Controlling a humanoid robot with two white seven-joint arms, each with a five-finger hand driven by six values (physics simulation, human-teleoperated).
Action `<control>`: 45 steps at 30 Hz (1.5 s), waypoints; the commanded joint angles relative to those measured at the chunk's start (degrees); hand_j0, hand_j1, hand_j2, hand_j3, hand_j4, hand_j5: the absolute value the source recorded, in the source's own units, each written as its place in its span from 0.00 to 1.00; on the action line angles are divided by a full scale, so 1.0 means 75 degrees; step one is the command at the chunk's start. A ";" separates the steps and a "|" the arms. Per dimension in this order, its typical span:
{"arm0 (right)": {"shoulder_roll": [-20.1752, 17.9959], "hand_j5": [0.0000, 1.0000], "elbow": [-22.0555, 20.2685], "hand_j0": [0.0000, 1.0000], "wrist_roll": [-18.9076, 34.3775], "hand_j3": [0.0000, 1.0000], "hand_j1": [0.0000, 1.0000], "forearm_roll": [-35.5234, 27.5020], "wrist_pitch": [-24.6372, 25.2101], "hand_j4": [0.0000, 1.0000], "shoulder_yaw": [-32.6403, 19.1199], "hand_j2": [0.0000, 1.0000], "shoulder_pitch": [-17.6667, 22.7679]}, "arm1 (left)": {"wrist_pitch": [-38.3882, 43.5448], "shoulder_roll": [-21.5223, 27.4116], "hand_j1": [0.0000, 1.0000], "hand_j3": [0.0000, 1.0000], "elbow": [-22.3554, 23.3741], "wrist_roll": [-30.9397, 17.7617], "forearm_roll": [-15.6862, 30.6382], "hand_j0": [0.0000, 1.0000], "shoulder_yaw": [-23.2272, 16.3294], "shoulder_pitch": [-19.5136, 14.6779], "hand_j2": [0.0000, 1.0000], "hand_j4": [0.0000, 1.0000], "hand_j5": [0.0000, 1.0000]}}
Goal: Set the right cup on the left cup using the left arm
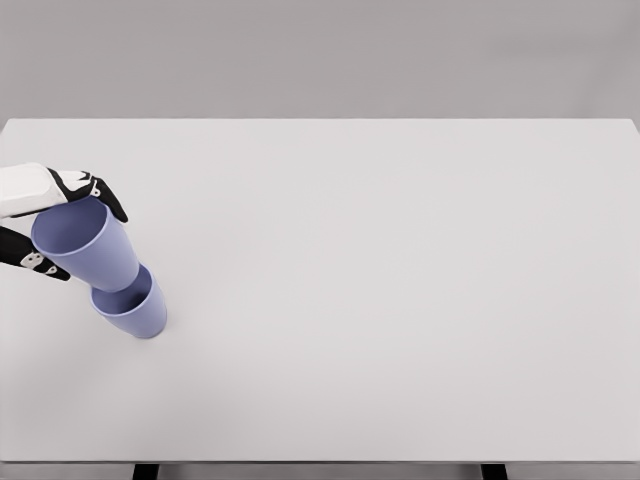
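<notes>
A: Now, the worktop: pale grey, filling most of the head view. What's on it?

B: Two lilac cups, both close to its left edge. The lower cup stands on the worktop, mouth up. The upper cup is about upright, its mouth facing up, its base dipped into the lower cup's mouth.

A: Fully nested?

B: No. Only the base is inside the lower cup's rim. Most of the upper cup's body shows above and to the left of the lower cup, in line with it.

A: The hand?

B: Left hand, white with black fingers, comes in over the worktop's left edge. It is closed around the upper cup near its rim. One set of fingers lies over the far side of the rim. Another black-tipped digit shows on the near side, just left of the cup wall. So the cup sits between them, gripped.

A: Contact with the lower cup?

B: The hand is clear of it; only the upper cup touches it.

A: Right arm?

B: Out of frame.

A: Anything else?

B: Dark legs show below the worktop's near edge. Plain grey wall beyond its far edge.
</notes>
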 commanded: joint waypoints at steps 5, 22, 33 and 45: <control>0.0000 1.00 0.0002 1.00 0.0003 1.00 1.00 0.0010 -0.0003 1.00 0.0000 1.00 0.0000 | 0.0008 -0.0031 0.38 0.38 0.0036 0.0032 0.0031 0.38 0.0032 0.0001 0.38 0.38 0.38; 0.0000 1.00 0.0002 1.00 0.0003 1.00 1.00 0.0010 -0.0003 1.00 0.0000 1.00 0.0000 | 0.0008 -0.0031 0.62 0.62 0.0036 0.0032 0.0007 0.62 0.0078 0.0118 0.62 0.62 0.62; 0.0000 1.00 0.0002 1.00 0.0003 1.00 1.00 0.0010 -0.0003 1.00 0.0000 1.00 0.0000 | 0.0008 -0.0031 0.80 0.80 0.0024 0.0067 -0.0005 0.80 0.0090 0.0118 0.80 0.80 0.80; 0.0000 1.00 0.0002 1.00 0.0003 1.00 1.00 0.0010 -0.0003 1.00 0.0000 1.00 0.0000 | 0.0008 0.0004 0.88 0.88 0.0001 0.0055 -0.0005 0.88 0.0090 0.0141 0.88 0.88 0.88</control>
